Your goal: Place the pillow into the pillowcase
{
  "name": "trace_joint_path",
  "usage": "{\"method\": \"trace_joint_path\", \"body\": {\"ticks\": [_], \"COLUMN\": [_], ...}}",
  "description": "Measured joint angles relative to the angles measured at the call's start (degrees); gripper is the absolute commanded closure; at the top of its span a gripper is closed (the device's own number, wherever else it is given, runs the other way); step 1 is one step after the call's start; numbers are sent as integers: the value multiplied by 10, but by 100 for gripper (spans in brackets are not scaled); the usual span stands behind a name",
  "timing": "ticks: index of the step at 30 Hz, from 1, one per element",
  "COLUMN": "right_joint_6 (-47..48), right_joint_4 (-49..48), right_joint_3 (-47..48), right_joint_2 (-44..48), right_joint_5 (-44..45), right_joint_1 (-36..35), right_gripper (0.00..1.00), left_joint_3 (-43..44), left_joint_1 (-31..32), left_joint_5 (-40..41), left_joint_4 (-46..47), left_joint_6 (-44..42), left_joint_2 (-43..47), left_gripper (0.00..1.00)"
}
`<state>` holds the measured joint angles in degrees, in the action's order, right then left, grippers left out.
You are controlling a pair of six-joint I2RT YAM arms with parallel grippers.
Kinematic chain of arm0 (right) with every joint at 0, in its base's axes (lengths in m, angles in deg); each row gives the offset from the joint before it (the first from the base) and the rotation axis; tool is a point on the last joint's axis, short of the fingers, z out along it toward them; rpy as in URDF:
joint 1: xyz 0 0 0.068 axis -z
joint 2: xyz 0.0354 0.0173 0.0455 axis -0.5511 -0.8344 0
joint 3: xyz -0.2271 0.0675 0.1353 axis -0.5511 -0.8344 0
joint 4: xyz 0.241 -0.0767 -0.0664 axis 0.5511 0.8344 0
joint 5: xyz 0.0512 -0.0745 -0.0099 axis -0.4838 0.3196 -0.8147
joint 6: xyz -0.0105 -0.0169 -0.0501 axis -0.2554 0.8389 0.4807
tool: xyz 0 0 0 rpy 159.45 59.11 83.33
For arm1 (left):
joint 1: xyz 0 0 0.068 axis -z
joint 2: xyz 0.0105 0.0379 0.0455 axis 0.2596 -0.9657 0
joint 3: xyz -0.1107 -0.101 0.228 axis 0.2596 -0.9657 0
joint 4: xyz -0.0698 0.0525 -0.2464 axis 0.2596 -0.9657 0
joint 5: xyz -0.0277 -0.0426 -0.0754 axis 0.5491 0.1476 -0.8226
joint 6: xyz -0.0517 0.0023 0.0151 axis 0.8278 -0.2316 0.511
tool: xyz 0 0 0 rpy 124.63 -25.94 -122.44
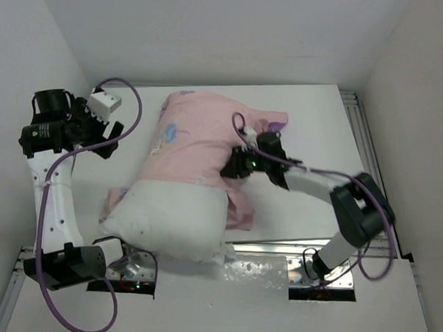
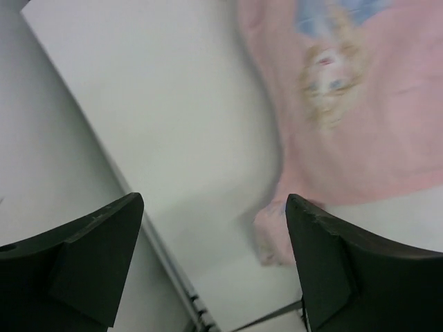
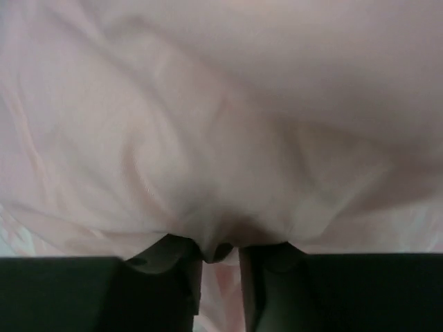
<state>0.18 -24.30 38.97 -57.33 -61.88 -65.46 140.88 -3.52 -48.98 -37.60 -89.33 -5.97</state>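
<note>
White table (image 1: 319, 126), frame centre — pillow (image 1: 168, 219) half inside pillowcase (image 1: 197, 139), lower end bare; right gripper (image 3: 220, 252) pinches case fabric, left gripper (image 2: 214, 200) wide, empty, upper left — should grab case's other side, pull evenly

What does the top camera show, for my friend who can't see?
A white pillow sticks partly out of a pink pillowcase on a white table. The right gripper pinches the pillowcase; the left gripper is open, touching nothing.
</note>
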Motion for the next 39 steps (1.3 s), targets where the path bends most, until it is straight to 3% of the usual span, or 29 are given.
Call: {"method": "trace_joint_path", "body": {"ticks": [2, 4, 6, 8, 11, 14, 17, 20, 24, 31, 34, 36, 39], "right_joint_6": [7, 27, 54, 87, 143, 178, 183, 164, 103, 26, -15, -54, -126], "right_joint_4": [39, 95, 124, 164, 203, 237, 251, 206, 98, -6, -47, -87, -145], "right_joint_3": [144, 317, 486, 595, 628, 597, 519, 378, 194, 21, 1, -8, -22], "right_joint_2": [-107, -210, -301, -345, -332, -281, -199, -80, 37, 55, 46, 43, 33], "right_joint_5": [-24, -35, -34, -29, -10, 14, 30, 48, 82, 162, 192, 216, 247], "right_joint_1": [4, 7, 9, 12, 15, 22, 32, 38, 3, -115, -158, -177, -190], "right_gripper": [86, 80, 56, 34, 18, 13, 11, 11, 12, 11, 1, 1, 1], "left_joint_3": [-12, -21, -29, -44, -86, -134, -154, -154, -137, -117, -142, -143, -135], "left_joint_1": [19, 59, 120, 195, 279, 337, 352, 351, 350, 350, 346, 343, 340], "left_joint_5": [-12, -4, 13, 41, 90, 169, 279, 367, 418, 465, 481, 486, 491], "left_joint_4": [27, 50, 78, 115, 173, 226, 286, 344, 390, 441, 462, 476, 489], "left_joint_6": [25, 50, 75, 102, 127, 137, 144, 149, 151, 119, 108, 105, 103], "left_joint_2": [-12, -21, -23, -23, -24, -51, -108, -153, -158, -196, -228, -255, -276], "left_gripper": [21, 21, 21, 16, 15, 15, 16, 19, 19, 19, 21, 28, 48]}}
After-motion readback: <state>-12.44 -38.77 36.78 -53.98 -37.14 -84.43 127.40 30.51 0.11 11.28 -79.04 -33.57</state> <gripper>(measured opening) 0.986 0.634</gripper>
